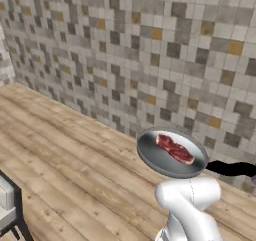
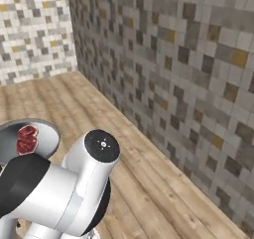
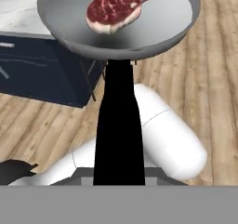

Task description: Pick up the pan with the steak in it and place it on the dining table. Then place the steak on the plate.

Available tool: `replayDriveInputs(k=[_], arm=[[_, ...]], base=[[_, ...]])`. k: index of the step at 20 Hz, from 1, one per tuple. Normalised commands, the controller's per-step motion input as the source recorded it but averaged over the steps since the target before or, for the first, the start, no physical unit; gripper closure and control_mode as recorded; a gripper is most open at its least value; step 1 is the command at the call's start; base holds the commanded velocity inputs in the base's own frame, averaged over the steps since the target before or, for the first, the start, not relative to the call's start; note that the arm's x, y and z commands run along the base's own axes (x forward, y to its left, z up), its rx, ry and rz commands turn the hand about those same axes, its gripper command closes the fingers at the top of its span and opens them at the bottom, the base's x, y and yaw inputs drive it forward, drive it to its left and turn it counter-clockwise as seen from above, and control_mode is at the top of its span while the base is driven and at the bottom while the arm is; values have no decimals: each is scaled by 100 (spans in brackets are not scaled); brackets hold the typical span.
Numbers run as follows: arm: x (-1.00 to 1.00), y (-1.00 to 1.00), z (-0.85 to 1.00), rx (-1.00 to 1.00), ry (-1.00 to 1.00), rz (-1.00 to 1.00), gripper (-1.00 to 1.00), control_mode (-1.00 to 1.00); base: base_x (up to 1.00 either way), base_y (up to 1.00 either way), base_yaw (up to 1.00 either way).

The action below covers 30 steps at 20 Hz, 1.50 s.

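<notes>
The wooden floor [image 1: 60, 155] and mosaic-tiled wall [image 1: 150, 50] are surrounding the scene, and a navy cabinet base [image 3: 42, 74] under a pale top is showing behind the pan in the hand view. The pan [image 1: 171, 153] is hanging in the air above the floor, level, carrying 1 steak [image 1: 174, 148] near its centre. The fingers themselves are hidden, but the gripper appears to be clenching the black handle [image 3: 117, 130].

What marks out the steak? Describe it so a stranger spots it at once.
Find the tiled wall above the wooden floor; in front of it a round grey pan is held up by its black handle. The steak lies inside it, a small flat red slab with pale marbling, the only red thing there.
</notes>
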Motion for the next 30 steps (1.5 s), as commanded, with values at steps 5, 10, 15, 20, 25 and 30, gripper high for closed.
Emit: replayDriveInputs(k=[5,10,15,20,25,30], arm=[[0,0,0,0,0,0,100,100],[0,0,0,0,0,0,100,100],[0,0,0,0,0,0,100,100],[0,0,0,0,0,0,100,100],[0,0,0,0,0,0,100,100],[0,0,0,0,0,0,100,100]], base=[[-8,1,48],[-2,0,48],[0,0,47],[0,-31,10],[0,-100,0],[16,-93,2]])
